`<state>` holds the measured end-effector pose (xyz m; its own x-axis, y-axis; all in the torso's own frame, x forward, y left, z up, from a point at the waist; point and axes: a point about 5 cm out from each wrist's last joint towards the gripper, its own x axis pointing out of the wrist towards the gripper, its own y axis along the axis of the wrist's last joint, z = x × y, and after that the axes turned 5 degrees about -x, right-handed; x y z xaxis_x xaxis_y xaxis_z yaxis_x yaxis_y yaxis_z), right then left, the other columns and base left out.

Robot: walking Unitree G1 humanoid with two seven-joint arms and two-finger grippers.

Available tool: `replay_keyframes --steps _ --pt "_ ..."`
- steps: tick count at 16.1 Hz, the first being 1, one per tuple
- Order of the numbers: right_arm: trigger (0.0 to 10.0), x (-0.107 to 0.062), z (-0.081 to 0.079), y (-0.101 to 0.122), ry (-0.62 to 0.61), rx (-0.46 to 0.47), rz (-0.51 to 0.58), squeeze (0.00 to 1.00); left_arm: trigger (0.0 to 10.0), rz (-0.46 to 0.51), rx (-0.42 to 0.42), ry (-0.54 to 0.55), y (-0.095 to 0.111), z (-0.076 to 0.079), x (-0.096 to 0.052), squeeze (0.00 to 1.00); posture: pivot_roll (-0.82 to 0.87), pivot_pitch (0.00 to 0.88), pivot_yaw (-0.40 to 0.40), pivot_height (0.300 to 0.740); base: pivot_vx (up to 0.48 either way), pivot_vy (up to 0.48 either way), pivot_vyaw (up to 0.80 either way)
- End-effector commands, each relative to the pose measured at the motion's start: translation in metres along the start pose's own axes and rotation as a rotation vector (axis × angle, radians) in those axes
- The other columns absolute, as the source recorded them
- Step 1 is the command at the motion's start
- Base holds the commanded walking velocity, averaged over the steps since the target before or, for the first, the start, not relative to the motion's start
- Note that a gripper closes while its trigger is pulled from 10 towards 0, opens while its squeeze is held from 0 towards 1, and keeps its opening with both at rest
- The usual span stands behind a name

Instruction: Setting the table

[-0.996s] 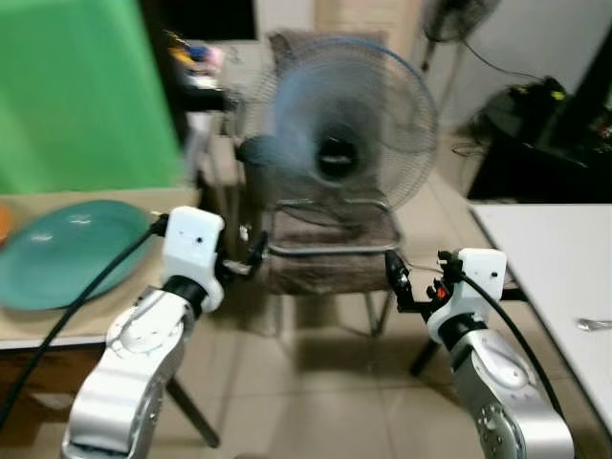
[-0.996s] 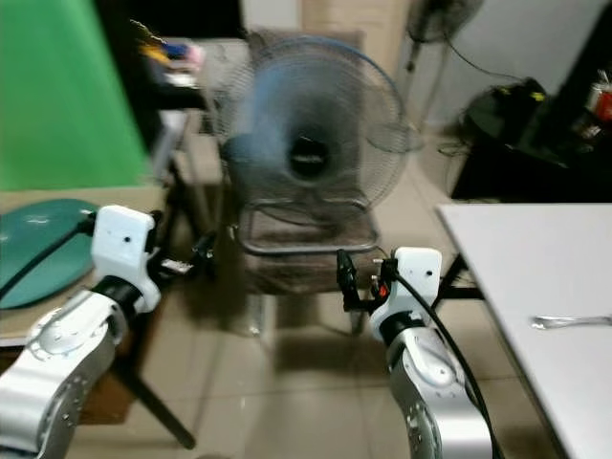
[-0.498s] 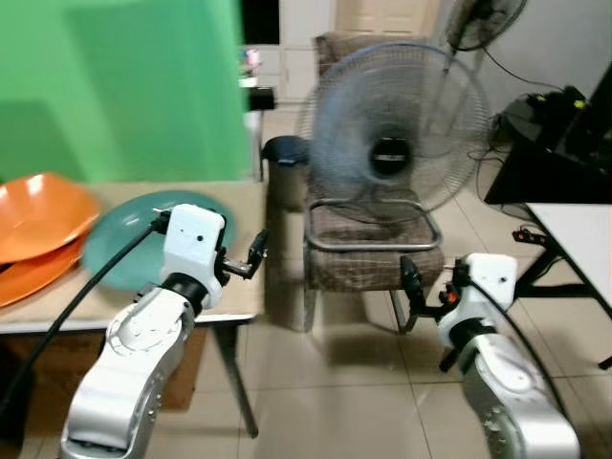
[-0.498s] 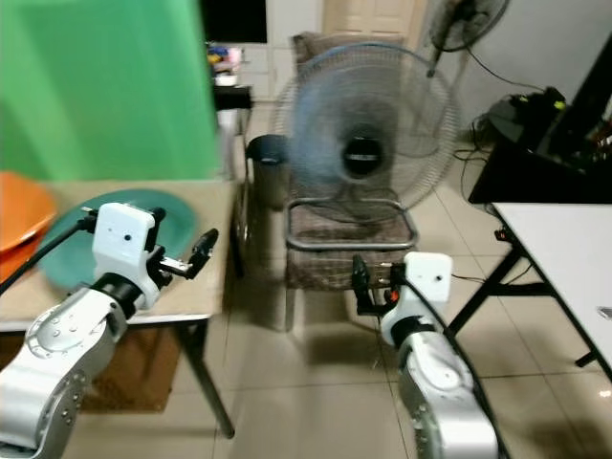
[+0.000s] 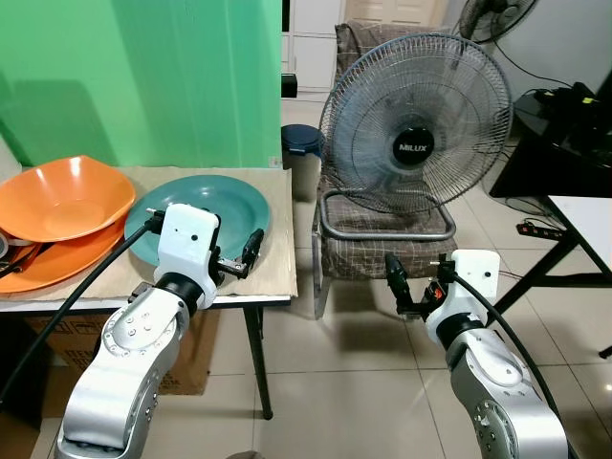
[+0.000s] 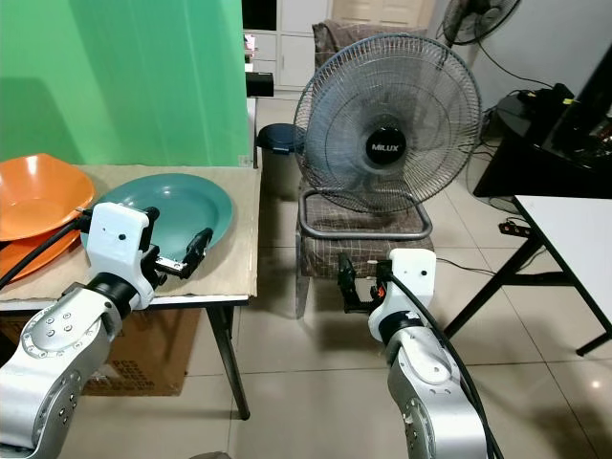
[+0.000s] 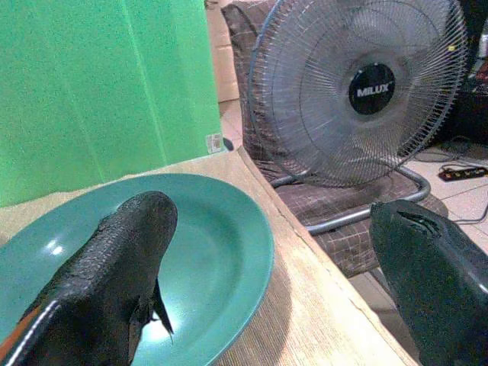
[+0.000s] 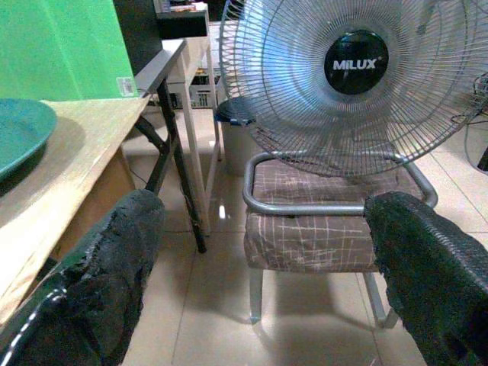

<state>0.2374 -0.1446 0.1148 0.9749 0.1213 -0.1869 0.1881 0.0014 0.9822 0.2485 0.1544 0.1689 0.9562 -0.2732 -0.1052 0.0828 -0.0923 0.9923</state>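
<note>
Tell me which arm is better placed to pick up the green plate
Left. The left gripper is open and hovers at the near edge of the green plate on the table. The right gripper is off the table, in front of the fan.

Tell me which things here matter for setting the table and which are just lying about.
For the job:
teal plate, by the open left gripper
orange bowls, stacked beside it
wooden table they sit on
white table, on the right

Just lying about:
fan on a chair
green screen
bin
cardboard box
</note>
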Motion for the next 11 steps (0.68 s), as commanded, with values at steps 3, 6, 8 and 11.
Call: replay_keyframes --steps 3,6,8,11 --pt "10.0 -0.0002 0.0000 0.0027 0.001 -0.012 0.010 0.33 10.0 0.010 0.005 -0.027 0.0037 0.0025 0.0012 0.00 0.11 0.000 -0.023 0.740 0.310 0.000 0.72" --pt "10.0 0.0008 0.0004 0.0023 0.002 -0.010 0.009 0.33 10.0 0.010 0.009 -0.036 0.0040 0.0031 0.0011 0.00 0.11 0.000 -0.024 0.740 0.336 0.000 0.80" --pt "10.0 0.0015 0.0014 0.0020 -0.005 -0.007 0.008 0.32 10.0 0.007 0.012 -0.042 0.0037 0.0030 0.0008 0.00 0.11 0.000 -0.023 0.740 0.336 0.000 0.80" --pt "10.0 0.0014 0.0015 0.0020 -0.008 -0.007 0.008 0.33 10.0 0.005 0.013 -0.047 0.0035 0.0038 0.0008 0.00 0.11 0.000 -0.023 0.740 0.334 0.000 0.80"
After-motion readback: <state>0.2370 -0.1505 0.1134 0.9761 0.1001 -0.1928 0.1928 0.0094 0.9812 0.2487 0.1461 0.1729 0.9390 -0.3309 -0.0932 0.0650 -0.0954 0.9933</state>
